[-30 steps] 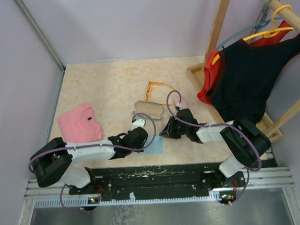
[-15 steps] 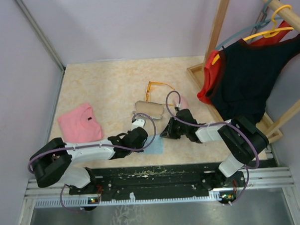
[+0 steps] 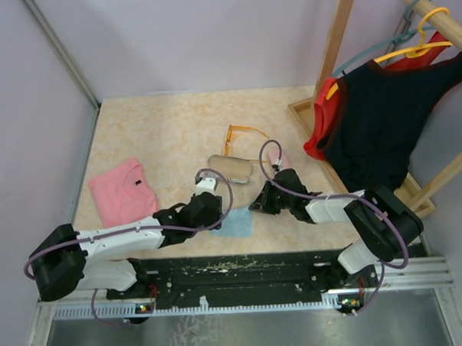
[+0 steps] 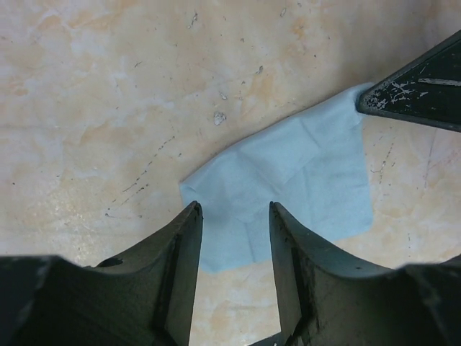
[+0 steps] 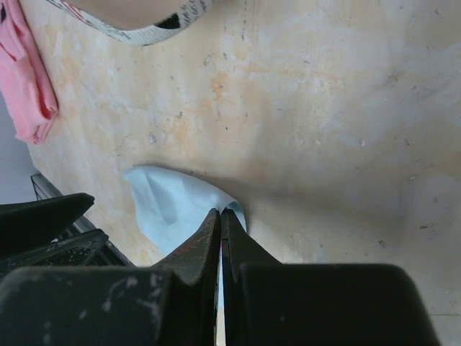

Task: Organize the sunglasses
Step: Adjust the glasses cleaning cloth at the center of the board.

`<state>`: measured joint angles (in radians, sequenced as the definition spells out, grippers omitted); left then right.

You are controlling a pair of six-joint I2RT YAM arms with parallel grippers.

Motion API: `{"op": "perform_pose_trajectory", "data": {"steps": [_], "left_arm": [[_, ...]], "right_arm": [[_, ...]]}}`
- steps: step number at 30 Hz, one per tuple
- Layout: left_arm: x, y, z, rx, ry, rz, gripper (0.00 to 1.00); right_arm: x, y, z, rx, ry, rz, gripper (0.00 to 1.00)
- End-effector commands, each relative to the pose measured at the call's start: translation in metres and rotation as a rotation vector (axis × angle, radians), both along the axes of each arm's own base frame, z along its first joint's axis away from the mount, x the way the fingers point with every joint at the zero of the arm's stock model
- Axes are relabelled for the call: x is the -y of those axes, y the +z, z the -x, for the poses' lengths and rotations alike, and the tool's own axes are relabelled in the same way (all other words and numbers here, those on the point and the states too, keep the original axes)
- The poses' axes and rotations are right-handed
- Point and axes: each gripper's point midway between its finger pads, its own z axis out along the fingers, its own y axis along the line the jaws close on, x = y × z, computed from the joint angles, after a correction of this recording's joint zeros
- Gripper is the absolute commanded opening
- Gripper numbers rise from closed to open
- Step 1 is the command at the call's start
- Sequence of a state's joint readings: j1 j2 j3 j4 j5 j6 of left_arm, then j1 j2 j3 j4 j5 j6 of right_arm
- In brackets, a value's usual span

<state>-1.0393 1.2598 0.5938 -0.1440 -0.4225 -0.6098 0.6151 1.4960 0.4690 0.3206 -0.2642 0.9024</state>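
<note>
On top cam only: orange sunglasses [image 3: 241, 130]

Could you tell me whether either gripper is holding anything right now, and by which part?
The right gripper pinches the light blue cloth by one corner; the left gripper is open over it, holding nothing.

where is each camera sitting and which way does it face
top external: above and behind the bases, looking down at the table; left arm and right arm show
left wrist: on the left arm, facing down at the blue cloth; open left gripper shows
right wrist: on the right arm, facing down; right gripper shows, shut on the cloth's corner
shared: both wrist views show the blue cloth
</note>
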Motion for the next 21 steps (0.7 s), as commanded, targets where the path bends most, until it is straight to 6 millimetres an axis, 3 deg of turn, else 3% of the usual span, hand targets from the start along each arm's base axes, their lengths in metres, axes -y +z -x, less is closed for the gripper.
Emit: {"op": "perform_pose_trajectory", "data": {"steps": [1, 10, 18, 21], "left_arm": [[0.006, 0.012, -0.002, 0.0, 0.005, 0.052, 0.49], [0.022, -0.004, 0.003, -0.024, -0.098, 0.042, 0.47], [0.017, -0.01, -0.008, -0.001, -0.096, -0.066, 0.5], [0.02, -0.014, -0.005, -0.028, -0.098, -0.056, 0.43]], "right_arm": [[-0.006, 0.027, -0.01, 0.083, -0.021, -0.061, 0.0], [-0.009, 0.044, -0.011, 0.106, -0.039, -0.117, 0.0], [-0.006, 0.036, -0.012, 0.084, -0.052, -0.091, 0.0], [-0.006, 0.032, -0.013, 0.08, -0.052, -0.08, 0.0]]}}
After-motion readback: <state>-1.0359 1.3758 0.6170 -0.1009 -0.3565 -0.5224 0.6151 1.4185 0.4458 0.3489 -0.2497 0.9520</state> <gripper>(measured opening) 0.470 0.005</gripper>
